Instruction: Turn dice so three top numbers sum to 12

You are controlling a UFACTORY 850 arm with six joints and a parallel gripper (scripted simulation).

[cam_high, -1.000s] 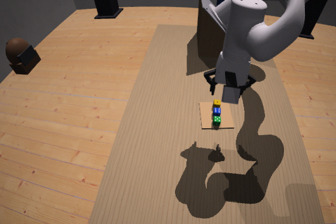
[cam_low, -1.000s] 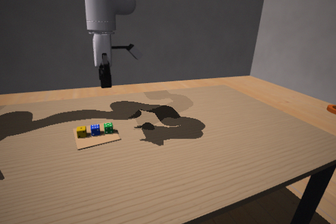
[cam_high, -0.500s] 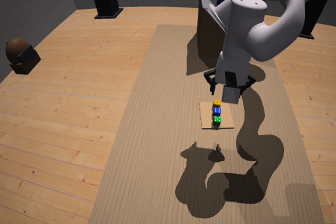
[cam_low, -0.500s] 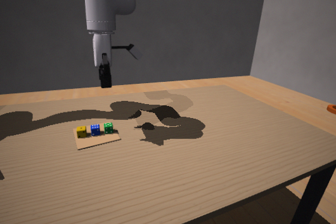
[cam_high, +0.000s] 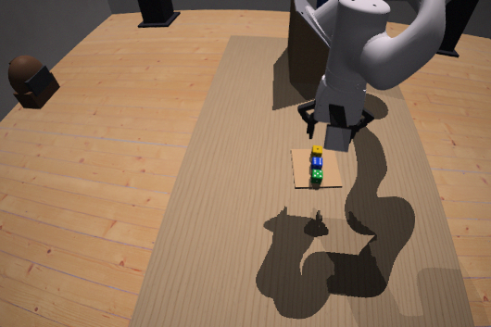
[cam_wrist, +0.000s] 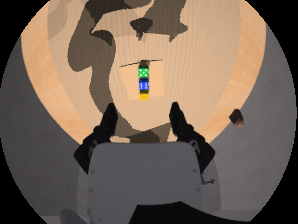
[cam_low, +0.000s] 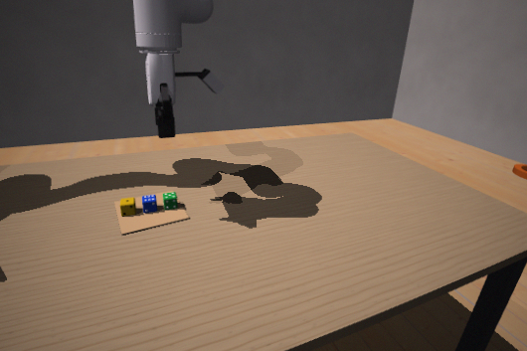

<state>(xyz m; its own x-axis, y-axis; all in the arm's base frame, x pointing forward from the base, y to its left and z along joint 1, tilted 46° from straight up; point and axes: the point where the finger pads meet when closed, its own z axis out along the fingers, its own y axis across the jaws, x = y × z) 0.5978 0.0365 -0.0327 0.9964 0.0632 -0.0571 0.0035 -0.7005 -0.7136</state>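
Note:
Three dice lie flat in a row on a small tan mat (cam_high: pixel 322 169) on the table: a yellow die (cam_high: pixel 317 149), a blue die (cam_high: pixel 317 162) in the middle and a green die (cam_high: pixel 317 176). In the exterior view the yellow die (cam_low: pixel 127 206), the blue die (cam_low: pixel 149 203) and the green die (cam_low: pixel 170 200) sit across the mat's (cam_low: pixel 151 218) middle. The yellow top shows one pip; the other tops are too small to read. My gripper (cam_low: pixel 164 124) hangs open and empty high above the table, behind the yellow end of the row. In the wrist view the fingers frame the dice (cam_wrist: pixel 143 87) far below.
A dark upright board (cam_high: pixel 306 46) stands on the table's far end behind the arm. An orange object (cam_low: pixel 521 170) lies on the floor beyond the table's right edge. A brown object (cam_high: pixel 29 81) sits on the floor to the left.

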